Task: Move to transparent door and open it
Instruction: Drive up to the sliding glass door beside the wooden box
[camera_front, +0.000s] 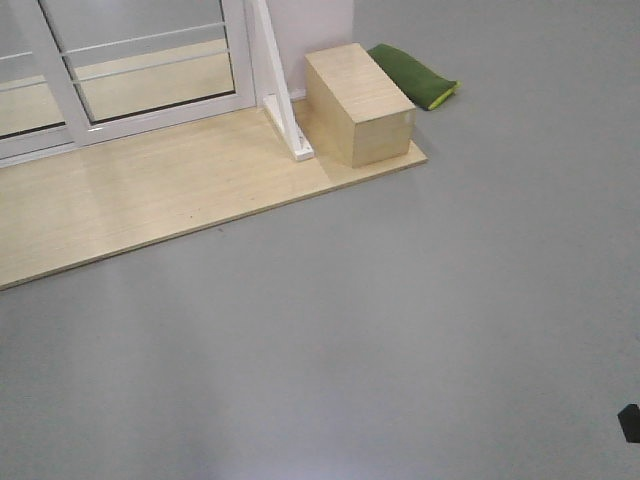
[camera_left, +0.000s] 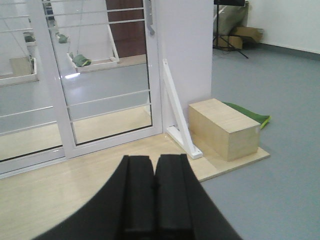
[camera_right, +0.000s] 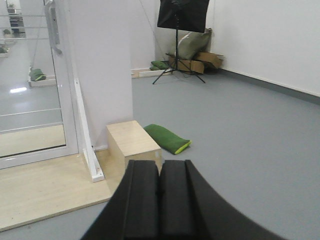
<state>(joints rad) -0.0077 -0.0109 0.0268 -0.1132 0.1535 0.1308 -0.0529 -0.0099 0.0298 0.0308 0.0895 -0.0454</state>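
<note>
We saw our left end effector (camera_left: 154, 200) and right end effector (camera_right: 160, 200) pressed together, the transparent door (camera_left: 107, 75) left of the closed wooden box (camera_left: 225, 127).

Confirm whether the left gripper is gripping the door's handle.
No: the left gripper is shut on nothing, and bare wooden platform lies between it and the transparent door, whose handle is untouched.

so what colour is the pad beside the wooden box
The pad is dark green with a yellow-green end, clearest in the right wrist view.
</note>
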